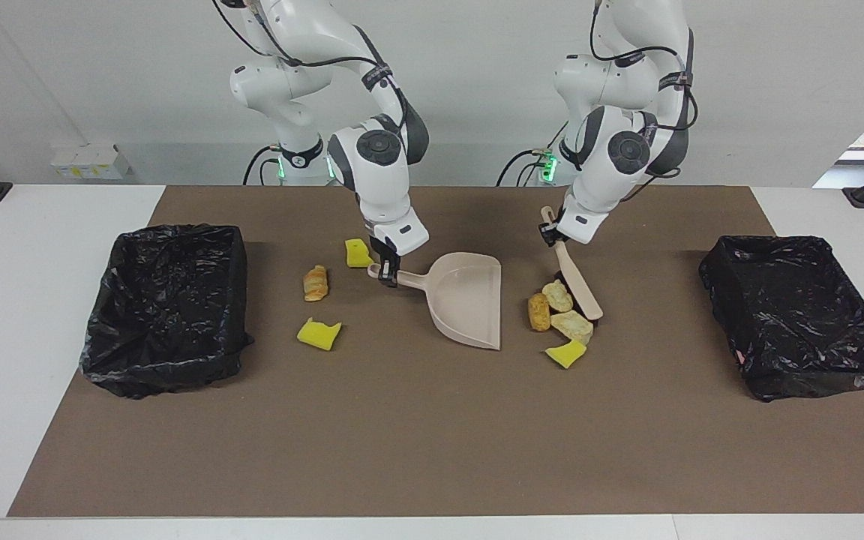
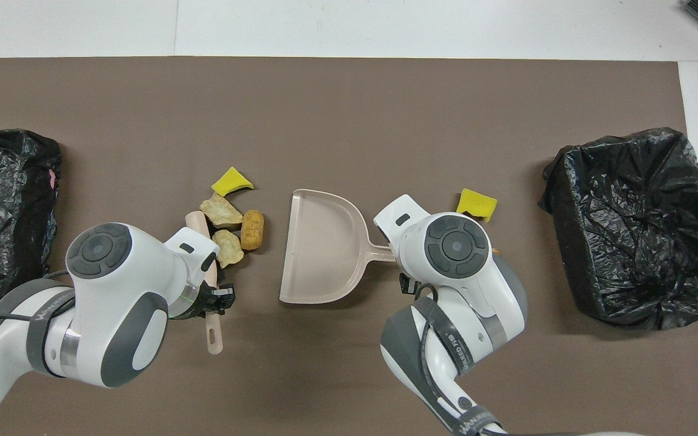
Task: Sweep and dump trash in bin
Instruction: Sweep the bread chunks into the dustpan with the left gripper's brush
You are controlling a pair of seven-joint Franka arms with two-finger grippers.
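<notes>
Gripping the brush (image 1: pixel 578 279) handle, my left end effector (image 1: pixel 550 235) presses its head against four scraps (image 1: pixel 556 324): two pale rocky lumps, a brown bready one, a yellow sponge chunk, just beside the dustpan (image 1: pixel 468 300), whose handle my right end effector (image 1: pixel 387 274) clamps.

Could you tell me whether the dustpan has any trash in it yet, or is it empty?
Empty. The dustpan shows only its bare beige floor in the overhead view; the four nearest scraps lie on the mat beside its open mouth.

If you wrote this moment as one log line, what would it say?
left gripper: shut on brush, pushing four scraps toward dustpan | right gripper: shut on dustpan handle | bins: no scraps visible
</notes>
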